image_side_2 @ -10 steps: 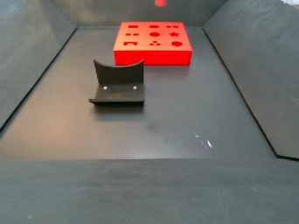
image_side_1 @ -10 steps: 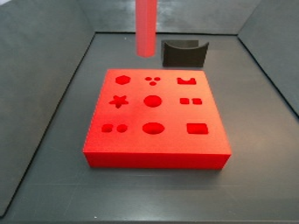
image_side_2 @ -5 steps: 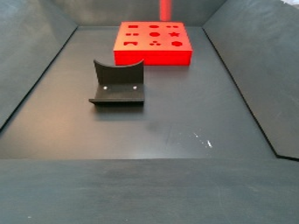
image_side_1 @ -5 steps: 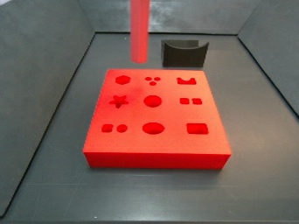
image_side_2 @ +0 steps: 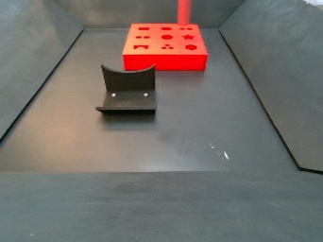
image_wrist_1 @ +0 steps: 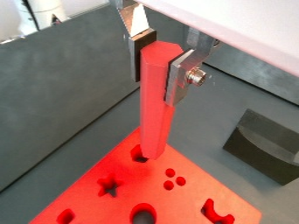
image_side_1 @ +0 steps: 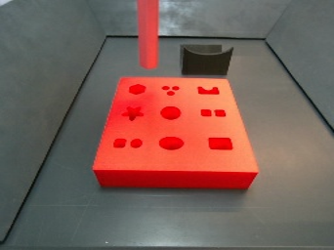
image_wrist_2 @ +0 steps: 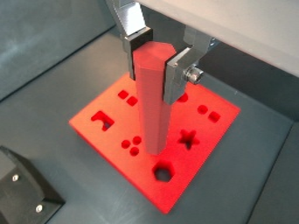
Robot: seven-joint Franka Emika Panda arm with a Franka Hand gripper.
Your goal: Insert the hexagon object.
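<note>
Claw [image_wrist_1: 160,59]: closed on upper end of hexagon object [image_wrist_1: 156,109], silver fingers [image_wrist_1: 180,77] pressing two opposite sides.
Hexagon object: upright, hanging below claw, above red block [image_wrist_2: 158,140], lower tip near a hole.
Holder [image_side_2: 127,90]: on table [image_side_2: 190,142], apart from block.

Tool [image_wrist_1: 160,59] clamps the hexagon object [image_wrist_1: 156,105] upright over the red block [image_side_1: 174,132], rod tip clear above block top in side view. Only other obstacle: dark holder [image_side_1: 205,60], at 1 o'clock behind block, apart from it. Bench [image_side_2: 177,132] open betw holder [image_side_2: 127,91] & walls; walls close at 3, 9.
</note>
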